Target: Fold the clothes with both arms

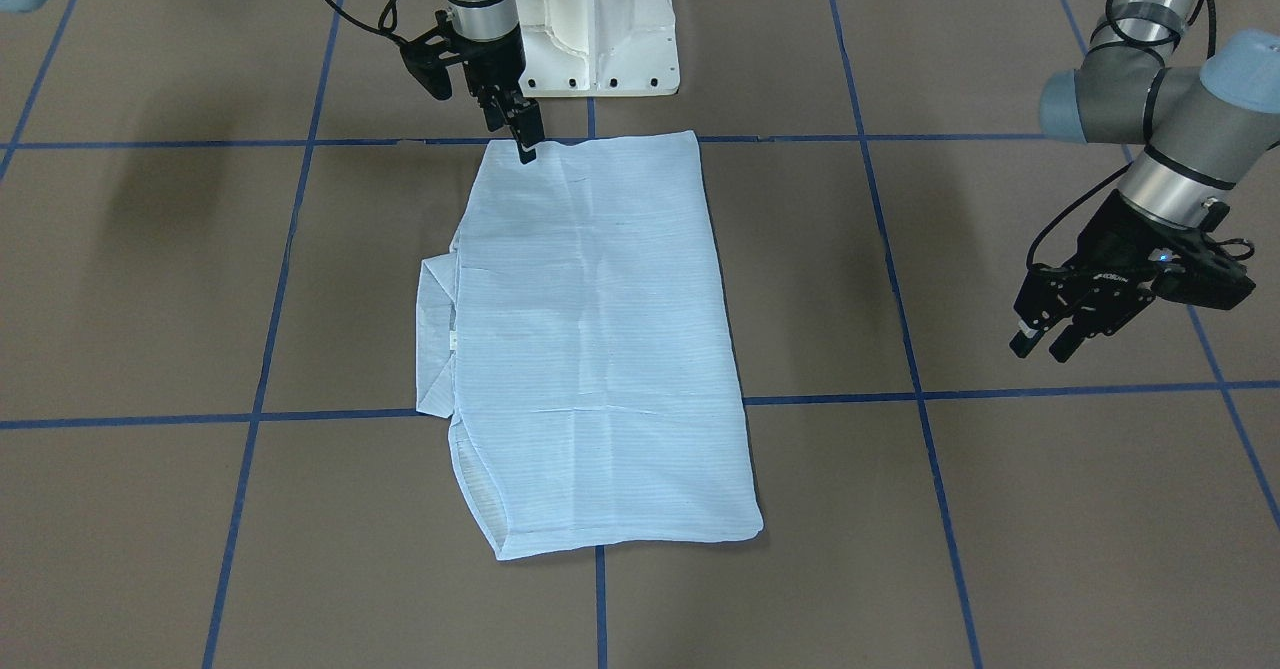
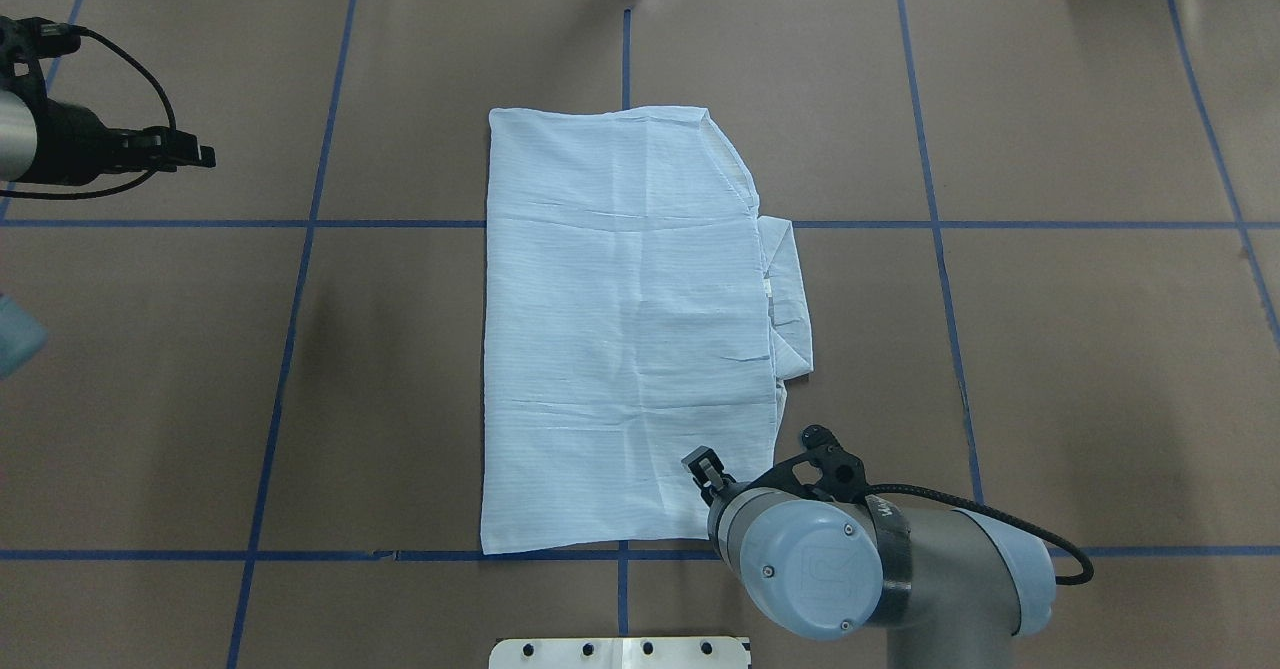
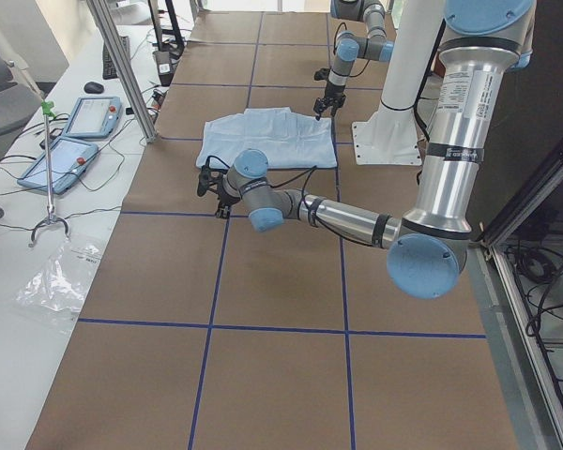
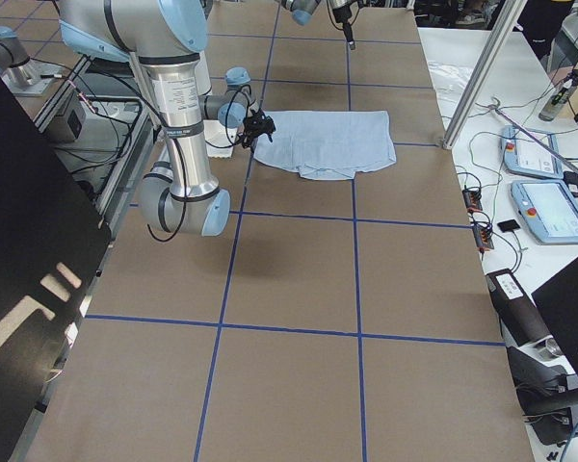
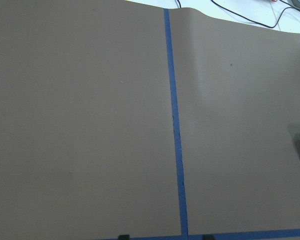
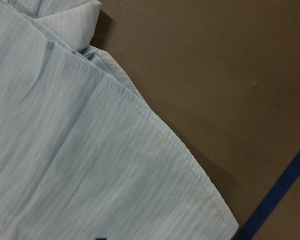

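We see the pale-blue shirt lying folded flat mid-surface, collar sticking out one side. Our right gripper has its fingers apart, tips at the shirt's near corner. Our left gripper hovers well off, fingers apart.

Brown paper covers the long table, crossed by blue tape lines into large squares. A white side bench runs along the far edge, carrying two teach pendants, loose cables and a clear plastic bag. Aluminium frame posts rise from it. Lighting is even, with soft shadows.
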Robot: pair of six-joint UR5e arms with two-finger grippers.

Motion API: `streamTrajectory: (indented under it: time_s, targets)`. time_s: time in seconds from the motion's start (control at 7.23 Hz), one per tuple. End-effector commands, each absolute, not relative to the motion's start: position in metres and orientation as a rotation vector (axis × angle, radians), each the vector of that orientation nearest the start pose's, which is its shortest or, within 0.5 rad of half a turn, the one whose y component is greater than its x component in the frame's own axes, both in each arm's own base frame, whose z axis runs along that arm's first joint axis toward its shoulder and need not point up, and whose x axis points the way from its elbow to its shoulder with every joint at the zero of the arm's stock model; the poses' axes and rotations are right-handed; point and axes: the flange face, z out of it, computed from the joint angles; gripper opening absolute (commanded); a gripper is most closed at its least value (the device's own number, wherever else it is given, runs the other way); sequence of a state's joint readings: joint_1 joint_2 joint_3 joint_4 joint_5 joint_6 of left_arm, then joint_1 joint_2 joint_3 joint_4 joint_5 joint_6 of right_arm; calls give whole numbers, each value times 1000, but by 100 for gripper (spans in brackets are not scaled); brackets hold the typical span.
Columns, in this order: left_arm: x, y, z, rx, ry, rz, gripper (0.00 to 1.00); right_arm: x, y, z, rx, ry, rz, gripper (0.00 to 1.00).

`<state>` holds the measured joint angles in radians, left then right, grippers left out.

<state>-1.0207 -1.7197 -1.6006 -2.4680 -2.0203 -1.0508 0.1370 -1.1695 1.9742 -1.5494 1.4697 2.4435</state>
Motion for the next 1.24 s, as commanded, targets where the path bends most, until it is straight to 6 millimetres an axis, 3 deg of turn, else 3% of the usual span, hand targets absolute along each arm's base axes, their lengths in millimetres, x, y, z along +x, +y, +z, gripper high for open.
streamTrajectory:
  time_s: [0.0,1.11]
  targets:
    - [224,-537,469,445,1037,-206,58,-560,-222,274,-213,-828,991,89]
    - [225,-536,468,437,1045,-222,60,-573,-215,287,-220,-806,964,85]
